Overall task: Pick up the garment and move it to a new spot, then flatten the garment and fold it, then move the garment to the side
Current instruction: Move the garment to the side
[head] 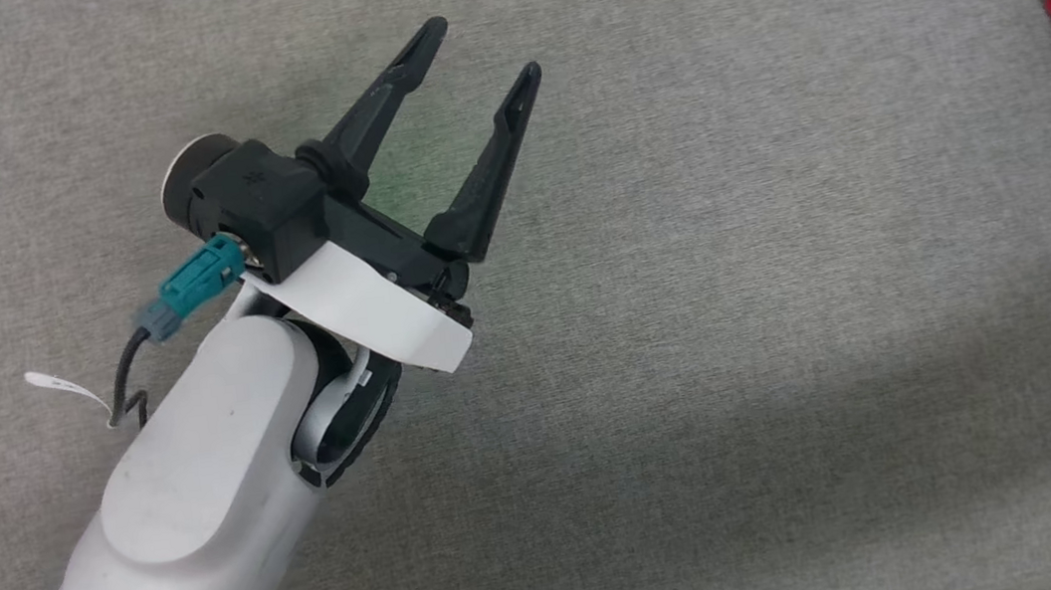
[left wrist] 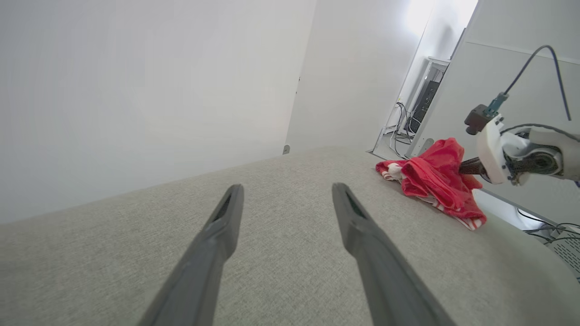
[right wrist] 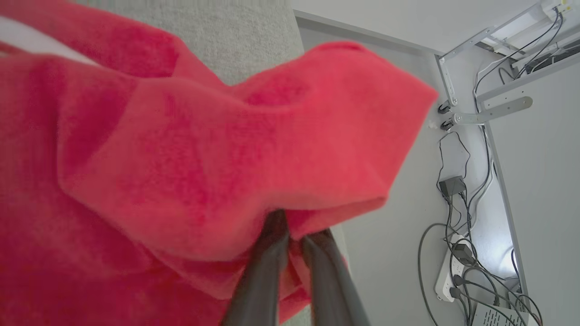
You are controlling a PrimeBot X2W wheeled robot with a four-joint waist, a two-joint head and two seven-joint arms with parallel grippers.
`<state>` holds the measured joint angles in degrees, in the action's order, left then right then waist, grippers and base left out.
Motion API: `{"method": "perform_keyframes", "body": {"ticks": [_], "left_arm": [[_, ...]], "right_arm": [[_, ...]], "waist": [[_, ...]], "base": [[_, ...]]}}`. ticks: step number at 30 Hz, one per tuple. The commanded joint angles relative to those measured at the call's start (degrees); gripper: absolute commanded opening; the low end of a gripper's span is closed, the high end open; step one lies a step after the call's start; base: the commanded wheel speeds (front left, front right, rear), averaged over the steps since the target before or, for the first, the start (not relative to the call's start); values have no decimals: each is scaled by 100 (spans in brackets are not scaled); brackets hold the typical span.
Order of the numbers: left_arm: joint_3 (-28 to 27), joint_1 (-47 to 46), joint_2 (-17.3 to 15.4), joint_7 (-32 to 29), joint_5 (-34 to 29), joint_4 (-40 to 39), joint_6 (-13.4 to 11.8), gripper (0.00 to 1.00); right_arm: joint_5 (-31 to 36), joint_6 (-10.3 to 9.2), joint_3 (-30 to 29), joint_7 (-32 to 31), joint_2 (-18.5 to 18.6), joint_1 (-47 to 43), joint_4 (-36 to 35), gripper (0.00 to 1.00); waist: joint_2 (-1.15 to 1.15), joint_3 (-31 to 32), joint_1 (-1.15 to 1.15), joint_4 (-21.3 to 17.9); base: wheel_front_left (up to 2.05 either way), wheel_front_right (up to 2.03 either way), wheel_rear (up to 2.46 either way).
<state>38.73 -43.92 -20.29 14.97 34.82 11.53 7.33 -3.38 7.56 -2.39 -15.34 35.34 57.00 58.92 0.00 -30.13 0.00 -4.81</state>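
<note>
My right end effector (right wrist: 297, 228) clamps the shirt (right wrist: 181, 172), a crumpled red heap with striped trim at the head view's right edge. My left end effector (head: 483, 50) gapes wide, well apart, over the grey worktop (head: 793, 352).

table (head: 802, 421): grey woven cover is spreading across the frame | wall (left wrist: 136, 81): white, is rising upper left | floor (right wrist: 394, 271): cables (right wrist: 466, 265) and power strip (right wrist: 446, 277) are lying lower right | light (left wrist: 419, 20): is glaring upper right
</note>
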Motion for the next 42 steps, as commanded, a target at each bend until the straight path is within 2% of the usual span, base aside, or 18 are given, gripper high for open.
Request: {"method": "perform_keyframes", "body": {"ticks": [1,3,4,5,6,7,15,27,30,33,42], "left_arm": [[-42,-72,-23,26,31,-10,19,100],[-107,-43,-41,26,54,-19,19,100],[-133,-25,-55,26,61,-32,19,100],[-133,-25,-55,26,61,-32,19,100],[-162,-6,-65,26,69,-38,19,100],[-213,25,-63,26,93,-54,19,100],[-739,345,-141,26,162,-152,15,100],[-1926,1246,-317,26,15,-286,15,100],[-2185,1517,-320,26,-37,-337,15,100],[-2664,2104,-331,26,-181,-462,14,100],[-3307,3173,-281,26,-299,-567,14,100]], "right_arm": [[67,-15,-85,119,-52,118,84,21],[128,-15,-97,249,-81,188,149,46],[140,-15,-125,283,-63,231,194,75],[140,-15,-125,283,-63,231,194,75],[158,-15,-121,302,-59,260,236,97],[153,-15,-108,345,-70,293,266,100],[10,-15,1,702,-119,498,334,100],[-872,-15,535,1302,-390,174,-40,100],[-1172,-15,689,1420,-480,-11,-238,100],[-1741,-15,1017,1643,-582,-572,-741,100],[-2266,-15,1269,2106,-608,-1810,-1704,100]], "waist": [[0,-31,0,49],[0,-38,0,64],[0,-42,0,68],[0,-42,0,68],[0,-42,0,72],[0,-37,0,74],[0,155,0,52],[0,810,0,122],[0,998,0,170],[0,1401,0,264],[0,2116,0,404]], "base": [[0,0,0],[0,0,0],[0,0,0],[0,0,0],[0,0,0],[0,0,0],[0,0,0],[0,0,0],[0,0,0],[0,0,0],[0,0,0]]}}
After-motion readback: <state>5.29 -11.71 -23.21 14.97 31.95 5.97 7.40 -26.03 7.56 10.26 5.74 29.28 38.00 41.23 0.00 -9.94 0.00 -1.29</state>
